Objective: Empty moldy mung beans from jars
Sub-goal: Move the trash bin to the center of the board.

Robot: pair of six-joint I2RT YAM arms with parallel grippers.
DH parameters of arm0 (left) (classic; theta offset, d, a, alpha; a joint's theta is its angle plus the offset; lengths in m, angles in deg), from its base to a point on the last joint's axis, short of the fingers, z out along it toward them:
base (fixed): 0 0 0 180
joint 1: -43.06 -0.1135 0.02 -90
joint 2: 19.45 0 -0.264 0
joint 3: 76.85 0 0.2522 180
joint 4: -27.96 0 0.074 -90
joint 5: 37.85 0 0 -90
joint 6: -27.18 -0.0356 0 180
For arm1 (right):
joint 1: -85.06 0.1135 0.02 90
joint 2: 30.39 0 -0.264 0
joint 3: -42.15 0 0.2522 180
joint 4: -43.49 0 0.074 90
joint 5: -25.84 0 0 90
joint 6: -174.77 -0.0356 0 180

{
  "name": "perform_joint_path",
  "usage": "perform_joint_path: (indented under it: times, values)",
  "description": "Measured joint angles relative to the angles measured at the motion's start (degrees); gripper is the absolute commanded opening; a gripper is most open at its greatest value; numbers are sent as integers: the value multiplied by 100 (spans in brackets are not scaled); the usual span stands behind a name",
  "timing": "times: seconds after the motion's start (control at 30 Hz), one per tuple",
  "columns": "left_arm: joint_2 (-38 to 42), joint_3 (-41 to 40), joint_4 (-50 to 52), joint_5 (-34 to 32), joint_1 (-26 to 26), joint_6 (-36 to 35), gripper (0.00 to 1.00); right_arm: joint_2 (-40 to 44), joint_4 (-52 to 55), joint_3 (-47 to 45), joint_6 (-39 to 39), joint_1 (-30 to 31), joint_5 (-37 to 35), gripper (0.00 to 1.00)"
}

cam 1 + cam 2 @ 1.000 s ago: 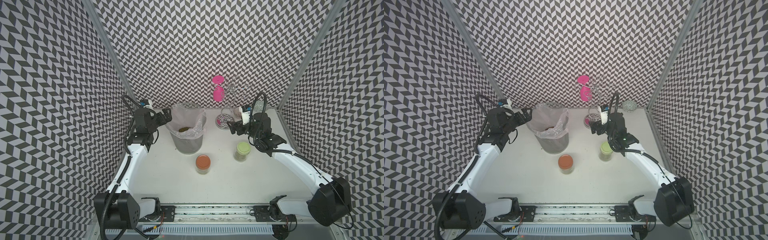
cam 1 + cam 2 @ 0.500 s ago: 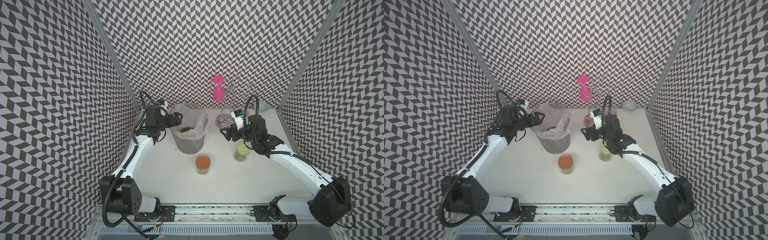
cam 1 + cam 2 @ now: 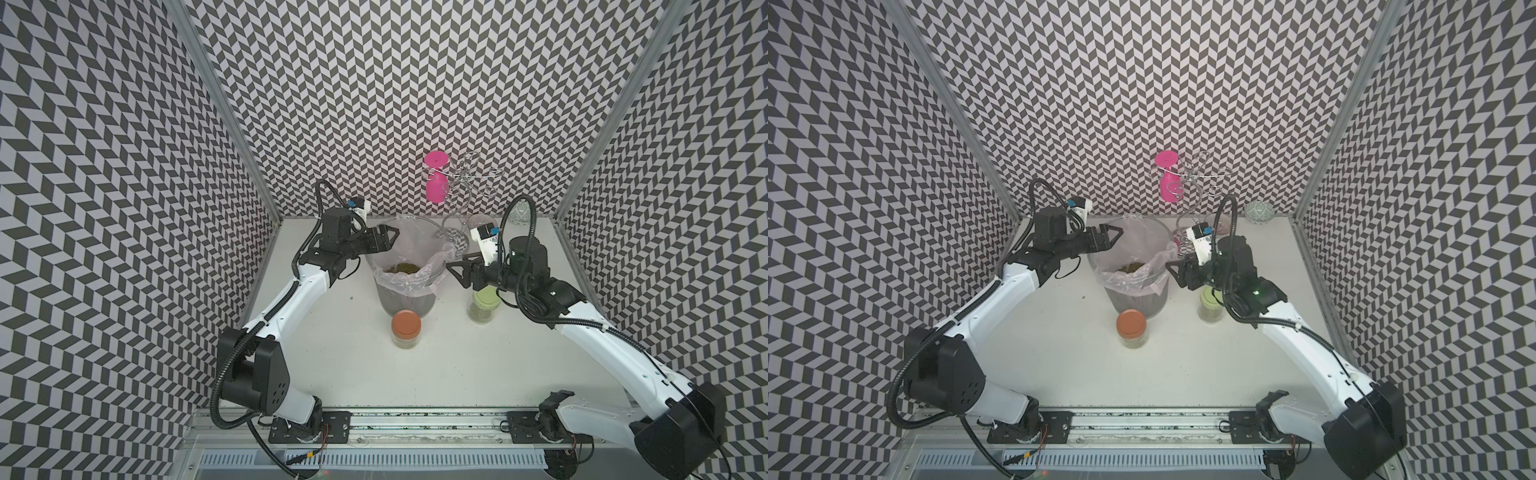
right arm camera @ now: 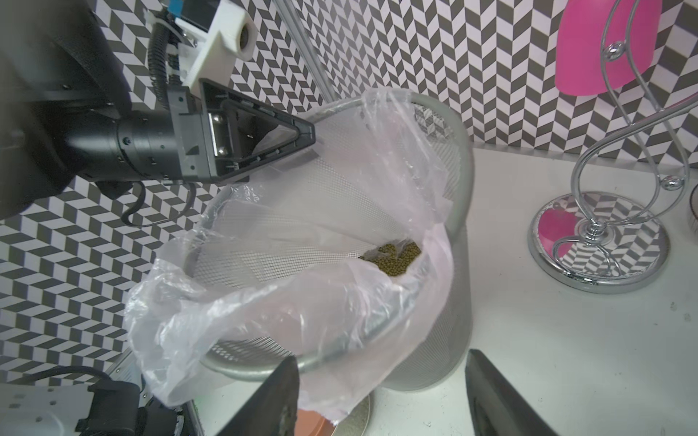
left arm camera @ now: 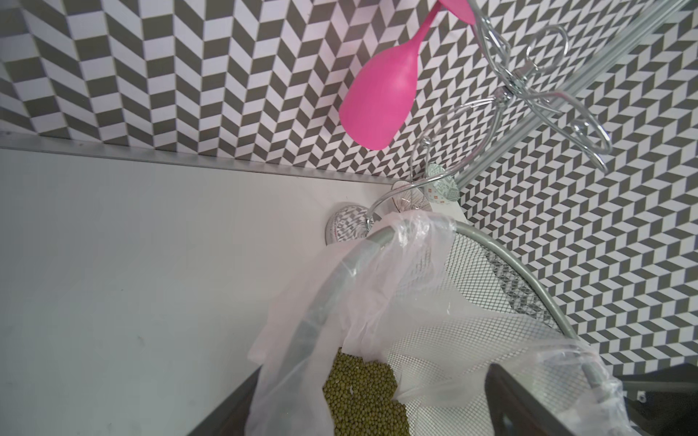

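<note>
Two jars stand upright in front of a lined grey mesh bin [image 3: 399, 299] [image 3: 1133, 299]. The orange-lidded jar [image 3: 406, 328] [image 3: 1131, 326] is at the front; its lid [image 4: 309, 424] peeks between the right fingers. The green-lidded jar [image 3: 484, 305] [image 3: 1210, 303] sits partly under the right wrist. Mung beans [image 3: 401, 268] [image 3: 1133, 266] [image 5: 362, 392] [image 4: 393, 256] lie in the bin's liner. My left gripper [image 3: 388, 239] [image 3: 1115, 237] [image 5: 377, 407] is open over the bin's back-left rim. My right gripper [image 3: 455, 274] [image 3: 1174, 274] [image 4: 381, 362] is open beside the right rim, with loose liner beyond its fingers.
A chrome rack [image 3: 455, 241] [image 4: 596, 241] stands at the back with a pink glass [image 3: 436, 183] [image 5: 377, 98] hanging upside down from it. A small patterned bowl [image 3: 521, 216] sits in the back right corner. Patterned walls close in the left, back and right sides.
My left gripper has swung right from beside the wall to the bin's rim. My right gripper has moved toward the front, beside the bin's right rim, above the green-lidded jar.
</note>
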State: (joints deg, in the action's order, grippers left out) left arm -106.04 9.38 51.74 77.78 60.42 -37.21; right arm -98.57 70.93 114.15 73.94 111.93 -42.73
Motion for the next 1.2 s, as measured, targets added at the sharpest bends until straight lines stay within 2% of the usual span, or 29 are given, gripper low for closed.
perform_joint_path:
  times: [0.27, 0.5, 0.7, 0.83, 0.93, 1.1, 1.2]
  values:
    - [11, 278, 262, -243, 81, -142, 100, 79, 153, -48, -42, 2, 33, 70]
    - [549, 525, 809, -710, 92, -415, 100, 129, 179, -48, -138, 0, 245, 58]
    - [1200, 575, 1445, -977, 94, -682, 98, 262, 170, -59, -166, 20, 566, 54]
    - [1620, 184, 1668, -933, 92, -820, 94, 291, 11, -321, -229, 166, 710, 50]
    - [1845, -310, 1668, -664, 94, -813, 92, 273, -131, -632, -328, 260, 789, 48]
    - [1895, -1145, 1314, -96, 162, -640, 91, 66, -439, -811, -470, 297, 820, 45]
    - [1808, -1300, 1091, 42, 282, -535, 89, -33, -660, -817, -498, 297, 789, 45]
